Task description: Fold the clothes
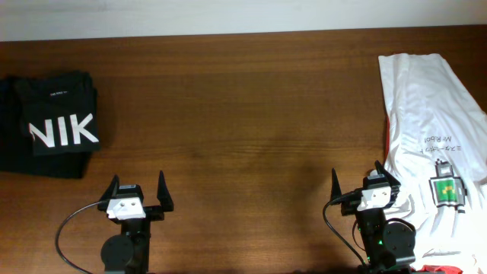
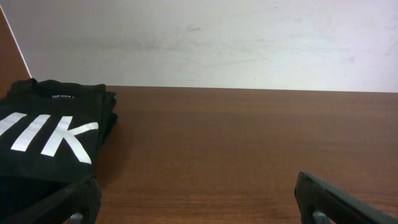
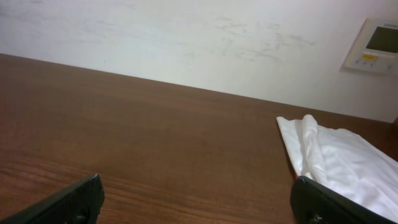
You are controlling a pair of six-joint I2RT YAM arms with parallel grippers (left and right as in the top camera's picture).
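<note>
- Where is the shirt?
- The white T-shirt [image 1: 426, 137] lies unfolded along the table [image 1: 243, 99] at its right edge, green graphic at the near end.
- And the tools?
- Both are spread and empty: right gripper [image 1: 361, 183] just beside the shirt, left gripper [image 1: 138, 186] near-left. A folded black shirt [image 1: 53, 125] lies far left.

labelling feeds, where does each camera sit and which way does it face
Overhead: above the table, looking down; left gripper and right gripper at bottom edge.
Left wrist: on left arm, facing the wall; own fingertips low; black shirt left.
Right wrist: on right arm, facing the wall; own fingertips low; white T-shirt right.
Shared: overhead also sees both shirts.
</note>
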